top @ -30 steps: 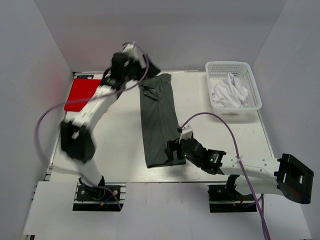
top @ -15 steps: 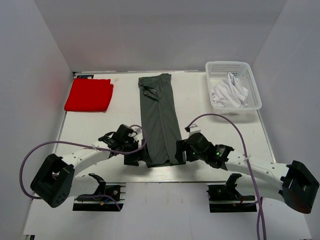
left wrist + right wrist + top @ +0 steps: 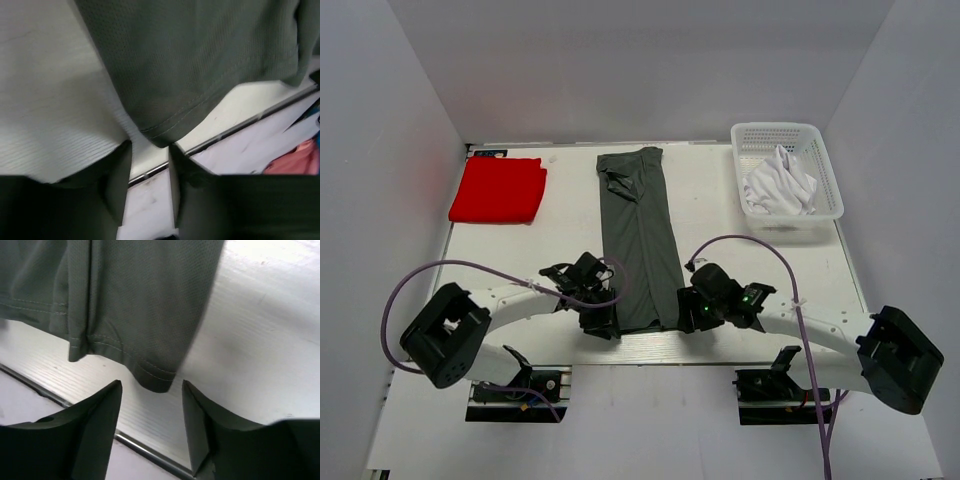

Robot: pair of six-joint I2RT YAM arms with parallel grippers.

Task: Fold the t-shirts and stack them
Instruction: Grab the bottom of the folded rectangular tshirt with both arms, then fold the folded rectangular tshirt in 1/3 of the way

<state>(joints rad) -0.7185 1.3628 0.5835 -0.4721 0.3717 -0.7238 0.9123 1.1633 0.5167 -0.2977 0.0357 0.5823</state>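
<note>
A dark grey t-shirt point(image 3: 638, 240), folded into a long strip, lies down the middle of the table. My left gripper point(image 3: 608, 322) is at its near left corner, jaws partly closed. In the left wrist view that hem corner point(image 3: 159, 136) sits right at the tips of the left gripper point(image 3: 150, 145), with a gap still showing between the fingers. My right gripper point(image 3: 682, 315) is at the near right corner. Seen from the right wrist, the right gripper point(image 3: 151, 383) stands open around the corner point(image 3: 155, 380). A red t-shirt point(image 3: 498, 190) lies folded at the far left. A white t-shirt point(image 3: 780, 185) is crumpled in the basket.
The white lattice basket point(image 3: 828, 175) stands at the back right. The table's near edge with its metal rail point(image 3: 240, 127) runs just on the near side of both grippers. Purple cables loop above each arm.
My left arm has swung from the far end of the table down to the grey shirt's near left corner. Both grippers have narrowed, the left one more.
</note>
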